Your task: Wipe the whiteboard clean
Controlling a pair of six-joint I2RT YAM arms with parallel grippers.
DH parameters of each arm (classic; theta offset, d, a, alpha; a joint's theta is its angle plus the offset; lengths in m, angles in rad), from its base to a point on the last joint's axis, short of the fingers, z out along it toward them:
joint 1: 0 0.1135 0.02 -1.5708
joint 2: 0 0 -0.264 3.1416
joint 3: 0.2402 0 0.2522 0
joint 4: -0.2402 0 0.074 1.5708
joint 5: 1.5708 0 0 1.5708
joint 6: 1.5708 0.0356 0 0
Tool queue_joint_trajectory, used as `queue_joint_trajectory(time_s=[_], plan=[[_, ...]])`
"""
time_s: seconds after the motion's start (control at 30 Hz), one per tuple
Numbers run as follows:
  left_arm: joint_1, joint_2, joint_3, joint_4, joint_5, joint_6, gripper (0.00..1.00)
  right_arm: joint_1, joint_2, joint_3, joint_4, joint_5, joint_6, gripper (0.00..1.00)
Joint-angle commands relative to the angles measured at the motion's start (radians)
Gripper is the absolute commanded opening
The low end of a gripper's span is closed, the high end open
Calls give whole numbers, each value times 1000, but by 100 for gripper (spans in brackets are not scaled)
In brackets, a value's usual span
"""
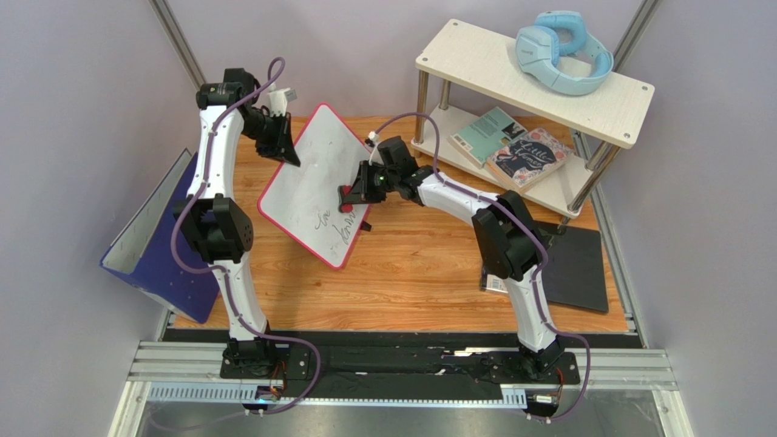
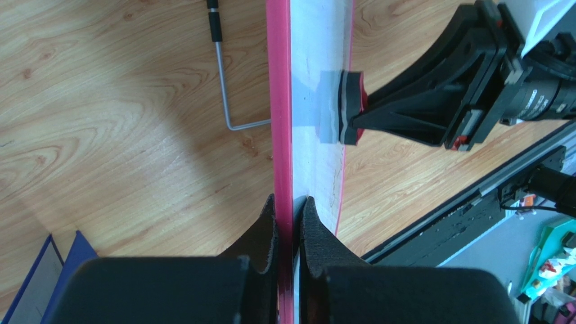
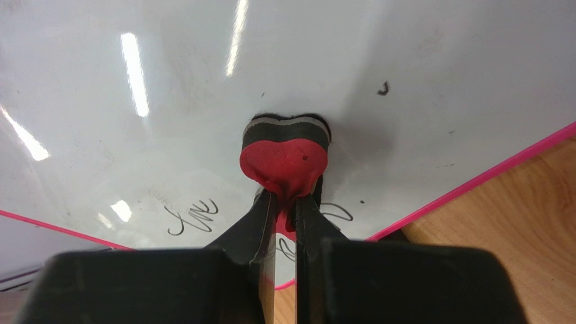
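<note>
The whiteboard (image 1: 310, 187), white with a pink border, stands tilted up off the wooden table. My left gripper (image 1: 288, 148) is shut on its upper left edge. In the left wrist view the board shows edge-on (image 2: 278, 101), pinched between both pads of that gripper (image 2: 292, 210). My right gripper (image 1: 354, 197) is shut on a red eraser (image 3: 284, 154), whose grey and black felt face presses flat against the board's white surface (image 3: 351, 61). Black handwriting (image 3: 193, 217) lies on the board just below the eraser, near the lower edge (image 1: 334, 228). The eraser (image 2: 347, 108) also shows in the left wrist view, touching the board.
A blue-purple folder (image 1: 155, 246) leans at the left table edge. A two-tier shelf (image 1: 538, 68) at the back right carries blue headphones (image 1: 558, 50) and books (image 1: 515, 150). A black mat (image 1: 570, 264) lies at the right. A thin metal rod (image 2: 222, 74) lies behind the board.
</note>
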Motion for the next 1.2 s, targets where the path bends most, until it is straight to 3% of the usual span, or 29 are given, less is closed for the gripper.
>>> queue_joint_trajectory(time_s=[0.0, 0.37, 0.63, 0.83, 1.17], plan=[[-59, -26, -12, 103, -16, 124, 0, 217, 58, -24, -154, -49, -80, 0], [-59, -21, -13, 93, -12, 118, 0, 347, 40, 91, -236, 77, -197, 0], [-59, -23, -12, 90, -22, 118, 0, 330, 5, 117, -233, 164, -179, 0], [-58, -26, -4, 90, -27, 113, 0, 316, -102, 32, -200, 183, -197, 0], [-59, -18, 13, 97, -48, 87, 0, 314, -235, -97, -108, -20, -229, 0]])
